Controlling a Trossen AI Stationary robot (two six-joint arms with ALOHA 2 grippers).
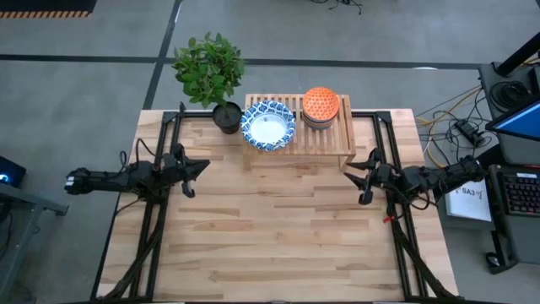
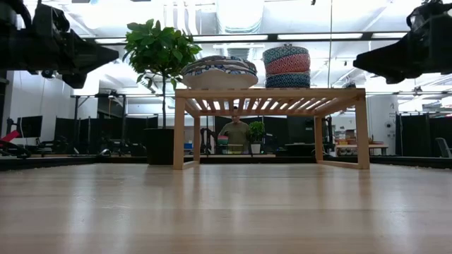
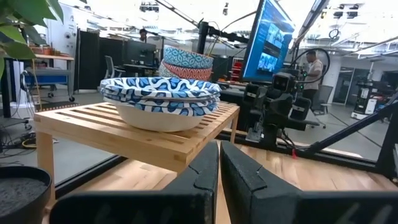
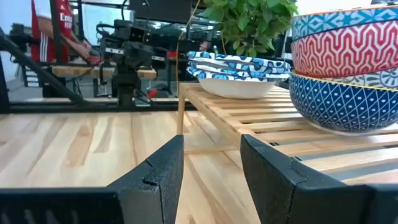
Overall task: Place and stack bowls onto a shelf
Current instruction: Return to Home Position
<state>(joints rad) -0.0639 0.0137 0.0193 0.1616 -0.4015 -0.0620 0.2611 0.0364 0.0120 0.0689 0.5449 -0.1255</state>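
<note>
A stack of wide blue-and-white patterned bowls rests by its base on the left part of the slatted wooden shelf. A stack of smaller patterned bowls, orange on top, stands on the shelf's right part. My left gripper hovers shut at the table's left edge, pointing level toward the middle, and nothing is between its fingers. My right gripper hovers open at the right edge, near the shelf's right front leg. Its fingers hold nothing. Both stacks show in the low view.
A black pot with a leafy plant stands beside the shelf's left end at the far edge. The plank tabletop spreads in front of the shelf. A person stands in the room behind; monitors and cables lie off the table's right.
</note>
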